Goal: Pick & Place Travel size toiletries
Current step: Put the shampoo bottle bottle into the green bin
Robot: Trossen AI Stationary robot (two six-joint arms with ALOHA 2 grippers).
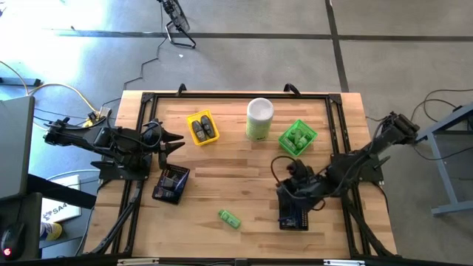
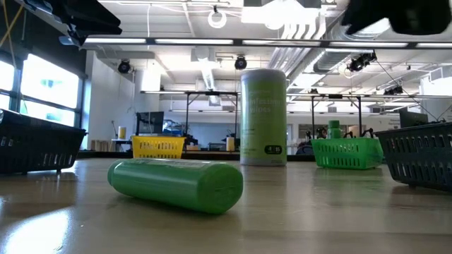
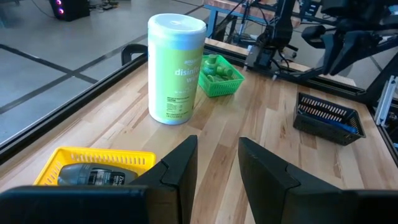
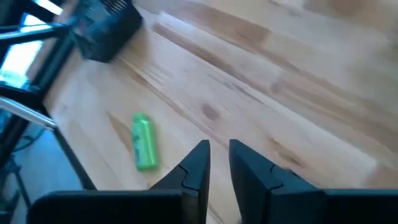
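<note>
From my right gripper [image 4: 214,163], fingers nearly clenched and empty, the green bottle [image 4: 143,142] lies ahead to the side, long axis roughly along them.

A wooden tabletop [image 1: 244,185] fills the frame's centre. At upper centre stands a pale-green canister [image 1: 259,119], upright, between a yellow tray [image 1: 202,127] and a green tray [image 1: 298,137]. Black trays sit at lower left [image 1: 171,184] and lower right [image 1: 293,215].

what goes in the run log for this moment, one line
left pincer: empty, gap showing, by yellow tray | right pincer: empty, narrow gap, over black tray | green bottle: lying loose on table
</note>
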